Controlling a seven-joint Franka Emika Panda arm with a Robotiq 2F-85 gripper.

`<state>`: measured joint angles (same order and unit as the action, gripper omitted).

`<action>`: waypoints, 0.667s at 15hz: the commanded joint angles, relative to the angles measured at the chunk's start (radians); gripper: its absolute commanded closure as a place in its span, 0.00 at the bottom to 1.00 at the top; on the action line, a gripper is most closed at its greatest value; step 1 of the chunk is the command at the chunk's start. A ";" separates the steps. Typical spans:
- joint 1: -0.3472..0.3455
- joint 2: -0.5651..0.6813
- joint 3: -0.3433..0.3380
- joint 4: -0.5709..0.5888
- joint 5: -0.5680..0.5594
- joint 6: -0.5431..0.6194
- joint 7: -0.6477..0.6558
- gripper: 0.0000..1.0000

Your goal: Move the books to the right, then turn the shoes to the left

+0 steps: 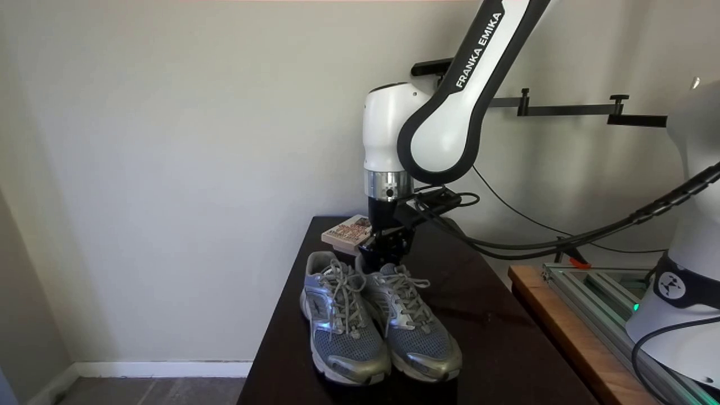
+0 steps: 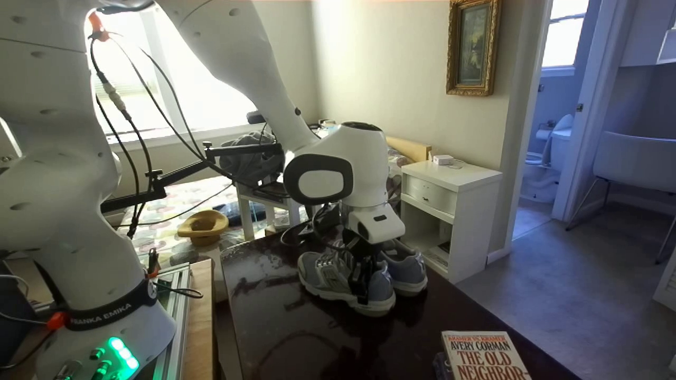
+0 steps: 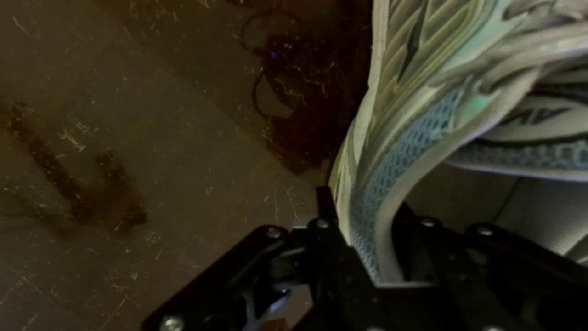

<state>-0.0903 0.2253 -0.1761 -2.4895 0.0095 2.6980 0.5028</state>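
Two grey-blue running shoes stand side by side on the dark table. The shoe nearer the robot base (image 1: 413, 320) also shows in an exterior view (image 2: 338, 277) and the wrist view (image 3: 404, 133). The farther shoe (image 1: 343, 323) is partly hidden in an exterior view (image 2: 406, 266). My gripper (image 1: 385, 253) points down at the nearer shoe's heel. In the wrist view, my gripper (image 3: 363, 216) has one finger outside the heel wall and one inside the opening, both against it. A paperback (image 1: 347, 232) lies on another book behind the shoes; it also shows in an exterior view (image 2: 483, 353).
The dark table (image 1: 495, 349) has its edge close beyond the farther shoe. The wooden robot bench (image 1: 585, 332) stands beside it. A white nightstand (image 2: 478, 221) stands past the shoes. Cables (image 1: 562, 244) hang from the arm.
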 commanded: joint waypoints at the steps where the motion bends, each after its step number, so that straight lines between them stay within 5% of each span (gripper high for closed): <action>1: -0.007 -0.015 -0.001 0.014 0.056 -0.045 -0.048 0.98; 10: -0.009 -0.125 -0.066 -0.018 -0.161 -0.040 -0.211 0.97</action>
<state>-0.0927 0.1797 -0.2336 -2.4835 -0.0889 2.6798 0.3711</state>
